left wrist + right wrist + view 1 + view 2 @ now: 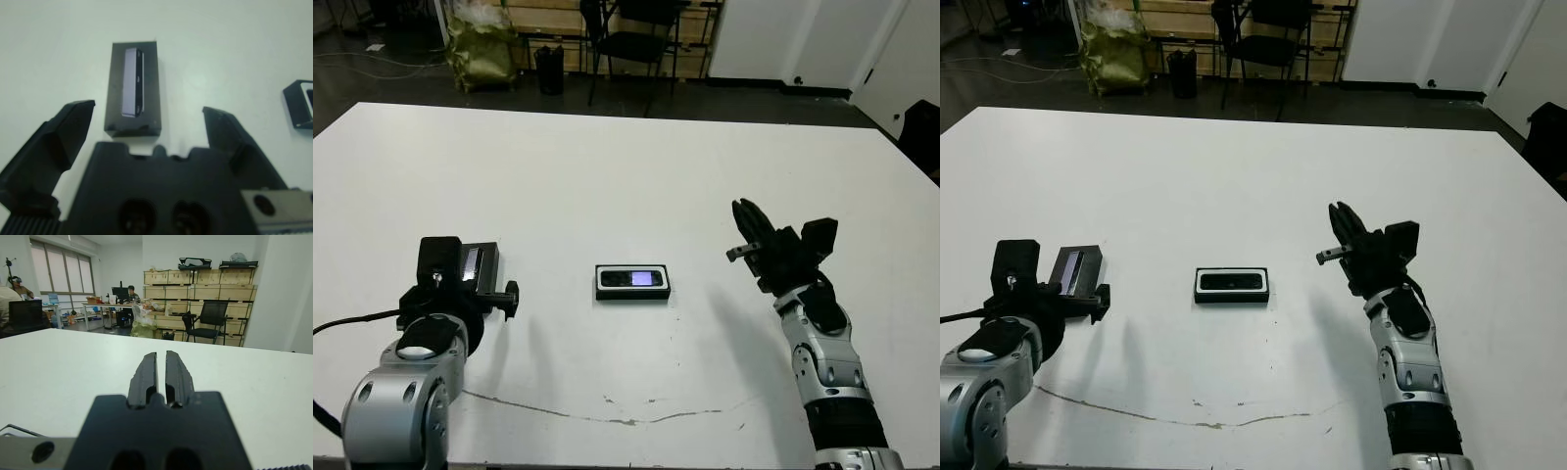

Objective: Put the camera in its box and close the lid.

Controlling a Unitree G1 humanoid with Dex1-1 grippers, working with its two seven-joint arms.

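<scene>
The camera [632, 279], a slim black bar with a pale screen, lies inside the box [632, 297], a small black tray with white lining at the table's middle. The lid [133, 95], flat and black with a silvery stripe, rests on the table at the left [482, 264]. My left gripper [146, 110] hovers just on my side of the lid, its fingers [63, 127] spread wide open with nothing between them. My right gripper [745, 220] is raised to the right of the box, shut on nothing, with its fingers [146, 372] pressed together.
The white table [607, 166] has a thin crack-like line [607, 417] near its front edge. Beyond the far edge stand a black chair [641, 39], a bin [549, 69] and a sack [484, 44]. People sit at desks [127, 296] far off.
</scene>
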